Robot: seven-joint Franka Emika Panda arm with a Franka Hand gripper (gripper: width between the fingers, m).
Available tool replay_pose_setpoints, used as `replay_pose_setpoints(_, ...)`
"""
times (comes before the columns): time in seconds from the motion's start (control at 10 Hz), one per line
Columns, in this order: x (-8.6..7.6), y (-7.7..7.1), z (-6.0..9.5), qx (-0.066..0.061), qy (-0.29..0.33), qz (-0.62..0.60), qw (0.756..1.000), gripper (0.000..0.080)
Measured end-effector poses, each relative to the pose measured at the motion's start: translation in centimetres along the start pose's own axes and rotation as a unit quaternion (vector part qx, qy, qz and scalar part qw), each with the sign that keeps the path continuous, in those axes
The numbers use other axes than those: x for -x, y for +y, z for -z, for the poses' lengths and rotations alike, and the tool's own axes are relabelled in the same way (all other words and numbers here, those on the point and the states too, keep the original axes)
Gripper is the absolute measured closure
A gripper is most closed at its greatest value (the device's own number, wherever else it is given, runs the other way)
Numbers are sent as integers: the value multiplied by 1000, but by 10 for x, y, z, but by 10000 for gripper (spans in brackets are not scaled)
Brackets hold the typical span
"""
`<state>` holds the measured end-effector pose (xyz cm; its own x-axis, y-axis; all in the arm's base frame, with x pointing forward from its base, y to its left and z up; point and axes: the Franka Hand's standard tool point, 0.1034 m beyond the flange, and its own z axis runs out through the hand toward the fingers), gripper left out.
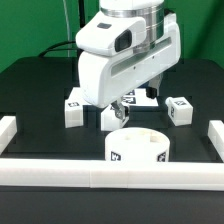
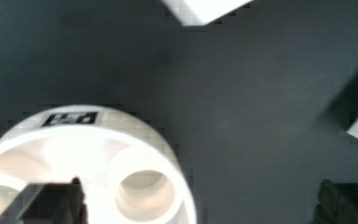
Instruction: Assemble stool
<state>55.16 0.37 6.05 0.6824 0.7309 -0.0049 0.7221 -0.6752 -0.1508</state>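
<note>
Only the wrist view shows a round socket point(image 2: 144, 186) in the white tagged seat point(image 2: 87, 155); only the exterior view shows whole leg blocks point(image 1: 73, 108). The end effector point(image 2: 201, 202) is released, empty.

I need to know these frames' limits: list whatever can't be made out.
- Exterior view: tags on the leg blocks too small to read; a white tagged piece behind the arm, mostly covered by it.
- Wrist view: seat cut off by the picture's edge; white corner cropped, unidentifiable; fingers dark, blurred, cut by the edge.

Tagged white round seat point(image 1: 138, 150) upright, leg blocks point(image 1: 74, 108) loose behind.
</note>
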Motion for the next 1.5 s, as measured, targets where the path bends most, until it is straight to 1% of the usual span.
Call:
replay_pose_setpoints(0.2,-6,8,-3,21,16,42,999,150)
replay_pose_setpoints(0.3,-8,10,-3,23,16,50,998,150)
replay_pose_setpoints(0.7,-7,9,-5,23,16,51,998,150)
replay_pose_setpoints(0.8,-10,13,-7,43,27,91,995,150)
replay_pose_setpoints(0.9,-12,13,-13,45,27,113,992,150)
replay_pose_setpoints(1.0,-17,16,-16,46,28,124,991,150)
replay_pose_setpoints(1.2,-17,15,-23,42,27,124,991,150)
replay_pose_setpoints(1.3,-18,15,-27,45,29,126,991,150)
replay_pose_setpoints(1.5,-17,13,-35,41,28,128,991,150)
